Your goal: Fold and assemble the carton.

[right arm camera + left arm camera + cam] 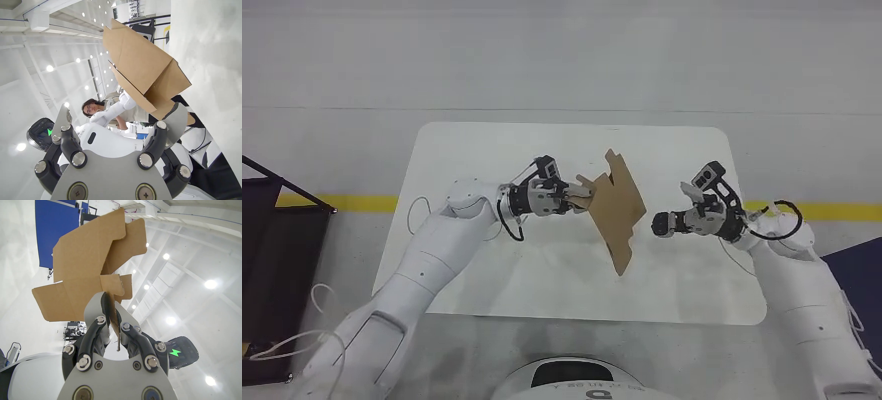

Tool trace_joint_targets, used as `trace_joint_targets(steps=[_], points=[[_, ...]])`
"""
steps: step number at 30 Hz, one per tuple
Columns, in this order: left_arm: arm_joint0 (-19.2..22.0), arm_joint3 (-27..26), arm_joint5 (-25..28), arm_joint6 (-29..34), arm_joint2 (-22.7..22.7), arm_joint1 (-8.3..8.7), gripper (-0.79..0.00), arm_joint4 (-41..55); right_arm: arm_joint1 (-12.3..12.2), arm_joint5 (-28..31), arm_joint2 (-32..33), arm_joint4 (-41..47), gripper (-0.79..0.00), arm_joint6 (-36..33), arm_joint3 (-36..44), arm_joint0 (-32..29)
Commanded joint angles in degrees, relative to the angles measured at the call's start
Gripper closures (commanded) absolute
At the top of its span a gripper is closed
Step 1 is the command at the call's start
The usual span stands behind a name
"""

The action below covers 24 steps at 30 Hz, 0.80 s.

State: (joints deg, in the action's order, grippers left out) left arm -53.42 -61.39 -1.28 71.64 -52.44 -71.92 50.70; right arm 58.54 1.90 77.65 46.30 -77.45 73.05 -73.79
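We count one brown corrugated cardboard carton (617, 212), partly folded (flaps splayed), held on edge above the middle of the white rounded table (492, 160). Of our two grippers, the left gripper (110, 307) pinches one flap tight. The right gripper (660, 224) gapes wide, holding nothing, just beside the carton's opposite edge. Tabletop stretches away on both sides.

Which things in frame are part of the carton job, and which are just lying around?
Job:
- carton, held up above the table
- left claw, shut on one of its flaps
- right claw, open, beside it

Just around:
- the table itself
- yellow floor stripe
- black frame beside the table
- blue panel behind
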Motion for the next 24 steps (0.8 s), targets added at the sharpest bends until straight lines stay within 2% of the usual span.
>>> trace_joint_targets(steps=[1, 9, 11, 16, 21, 24], points=[[0.17, 0.27, 0.23, 0.12, -0.14, -0.07, 0.000, 0.04, 0.38, 0.44, -1.65, 0.08, -0.662, 0.88, -0.30, 0.26], [0.06, 0.74, 0.74, 0.77, -1.07, -0.07, 0.000, -0.31, 1.65, 0.78, -6.99, -1.65, -0.690, 1.88, -4.83, 3.50], [-0.07, 0.71, 0.73, 0.80, -1.30, -0.05, 0.000, -0.37, 1.73, 2.07, -8.07, -5.31, -0.727, 2.75, -5.74, 4.55], [-0.16, 0.52, 0.52, 0.83, -1.47, -0.09, 0.000, -1.03, 2.21, 2.18, -9.42, -3.84, -0.745, 0.37, -7.46, 5.96], [0.16, 0.63, 0.04, 0.61, -1.19, -0.12, 0.000, -2.90, 2.55, -0.38, -9.26, 1.39, -0.656, -2.49, -9.01, 6.87], [0.34, 0.70, -0.28, 0.53, -0.81, -0.14, 0.000, -4.49, 2.69, -2.60, -8.96, 4.02, -0.536, -3.51, -10.59, 7.65]])
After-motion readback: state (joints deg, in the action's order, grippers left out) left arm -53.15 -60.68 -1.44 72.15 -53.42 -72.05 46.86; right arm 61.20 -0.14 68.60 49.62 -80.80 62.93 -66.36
